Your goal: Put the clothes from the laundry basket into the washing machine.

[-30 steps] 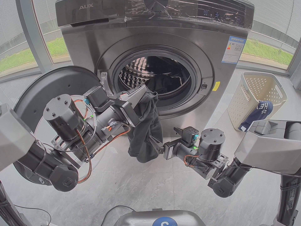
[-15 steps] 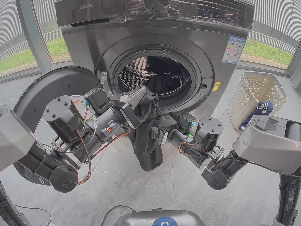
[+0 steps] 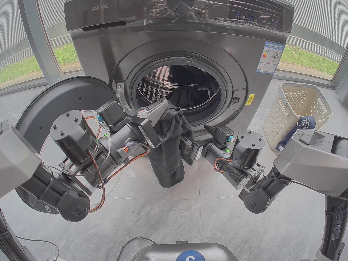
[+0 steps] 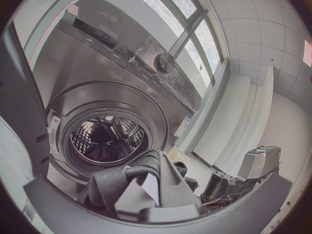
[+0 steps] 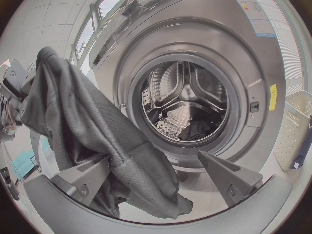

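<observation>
Grey tiled floor (image 3: 163, 214), windows (image 3: 11, 37) behind

Probably a laundry room, washing machine (image 3: 101, 55), laundry basket (image 3: 286, 116), tiled floor (image 3: 163, 214)

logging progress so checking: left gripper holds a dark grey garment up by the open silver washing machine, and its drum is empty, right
Not empty: the right wrist view shows a black garment lying in the bottom of the steel drum. The rest stands: the left gripper holds the dark grey garment up by the open silver washing machine.
</observation>
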Motion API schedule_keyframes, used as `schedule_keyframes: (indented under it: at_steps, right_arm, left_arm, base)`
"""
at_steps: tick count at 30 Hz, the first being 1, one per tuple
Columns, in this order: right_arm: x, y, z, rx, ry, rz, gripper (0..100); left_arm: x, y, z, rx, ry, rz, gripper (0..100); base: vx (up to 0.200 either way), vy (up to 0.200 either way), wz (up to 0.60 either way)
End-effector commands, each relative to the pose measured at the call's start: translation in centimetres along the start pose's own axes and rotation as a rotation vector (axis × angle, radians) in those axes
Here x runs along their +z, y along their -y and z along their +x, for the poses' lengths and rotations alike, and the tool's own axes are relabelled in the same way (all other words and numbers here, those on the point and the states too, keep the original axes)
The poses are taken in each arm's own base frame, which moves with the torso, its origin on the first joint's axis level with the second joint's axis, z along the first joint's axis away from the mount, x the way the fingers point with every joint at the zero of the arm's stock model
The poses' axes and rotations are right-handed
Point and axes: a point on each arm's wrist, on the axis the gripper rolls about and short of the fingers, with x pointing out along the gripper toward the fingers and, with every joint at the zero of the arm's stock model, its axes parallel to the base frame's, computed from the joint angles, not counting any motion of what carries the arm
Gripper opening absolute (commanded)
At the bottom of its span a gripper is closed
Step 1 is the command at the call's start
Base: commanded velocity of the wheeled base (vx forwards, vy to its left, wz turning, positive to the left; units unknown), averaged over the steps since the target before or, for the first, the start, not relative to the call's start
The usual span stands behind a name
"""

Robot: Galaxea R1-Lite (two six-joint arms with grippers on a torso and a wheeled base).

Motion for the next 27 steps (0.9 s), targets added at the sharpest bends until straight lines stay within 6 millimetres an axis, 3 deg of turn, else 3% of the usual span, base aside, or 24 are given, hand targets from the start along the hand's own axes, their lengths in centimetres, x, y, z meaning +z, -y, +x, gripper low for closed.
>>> schedule_keyframes:
  at_steps: [1,7,15,27]
  right_arm:
    - [1.1,0.9,0.0,-0.021,0.024,-0.004,100]
    - [1.2,1.0,-0.1,-0.024,0.023,-0.015,100]
    - [2.2,3.1,-0.1,-0.066,0.042,-0.029,100]
    - [1.4,2.7,-0.7,-0.041,0.01,-0.03,100]
  left_arm:
    - [0.0,0.1,0.0,-0.003,0.0,-0.001,0]
    - [0.0,0.1,-0.1,-0.001,-0.001,-0.001,0]
    - [0.0,0.0,-0.1,-0.001,-0.001,-0.001,0]
    - [0.0,0.1,0.0,-0.001,0.0,-0.001,0]
  base:
    - [0.0,0.0,0.0]
    - [0.0,0.0,0.0]
    - [0.0,0.0,0.0]
    - [0.0,0.0,0.0]
